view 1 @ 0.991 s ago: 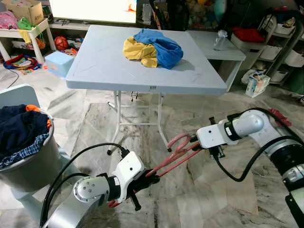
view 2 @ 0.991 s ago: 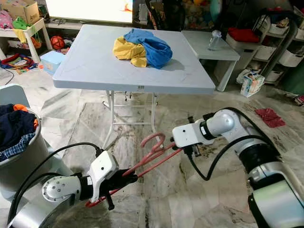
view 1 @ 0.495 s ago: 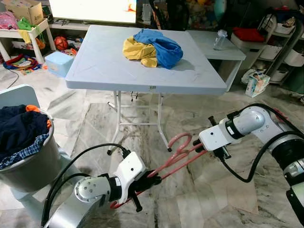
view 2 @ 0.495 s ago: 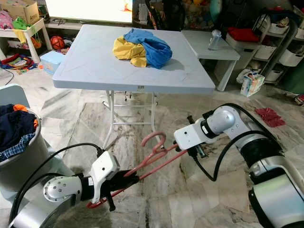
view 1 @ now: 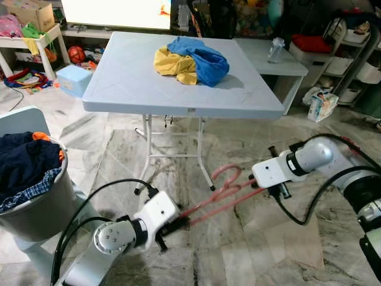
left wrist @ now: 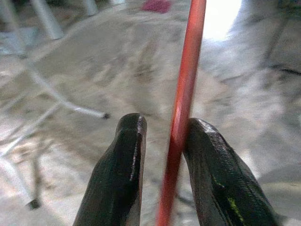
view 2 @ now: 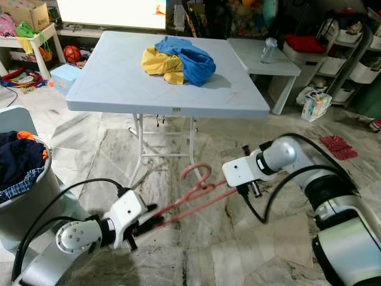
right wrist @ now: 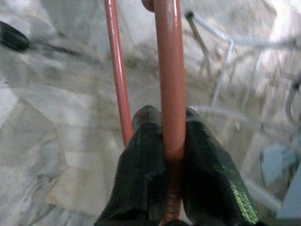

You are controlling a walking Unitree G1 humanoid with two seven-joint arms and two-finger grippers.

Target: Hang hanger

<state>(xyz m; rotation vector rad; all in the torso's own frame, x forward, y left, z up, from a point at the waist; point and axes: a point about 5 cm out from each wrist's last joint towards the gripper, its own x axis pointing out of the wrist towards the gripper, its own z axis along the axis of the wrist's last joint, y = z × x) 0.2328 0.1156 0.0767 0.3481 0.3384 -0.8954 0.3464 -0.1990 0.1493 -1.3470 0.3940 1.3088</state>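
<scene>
— Hanger (view 1: 221, 189) position?
— High over the marble floor (view 1: 262, 238), in front of the white table (view 1: 119, 83), slung between both arms. On the left, the left gripper (left wrist: 162, 160) has one thin red bar between its fingers, touching one pad with a gap at the other (a loose hold, not clamped).
— And to the right?
— The right gripper (right wrist: 172, 141) is clamped on the thick bar at the other end; the hook (view 2: 199, 171) stands up between the two grippers.
</scene>
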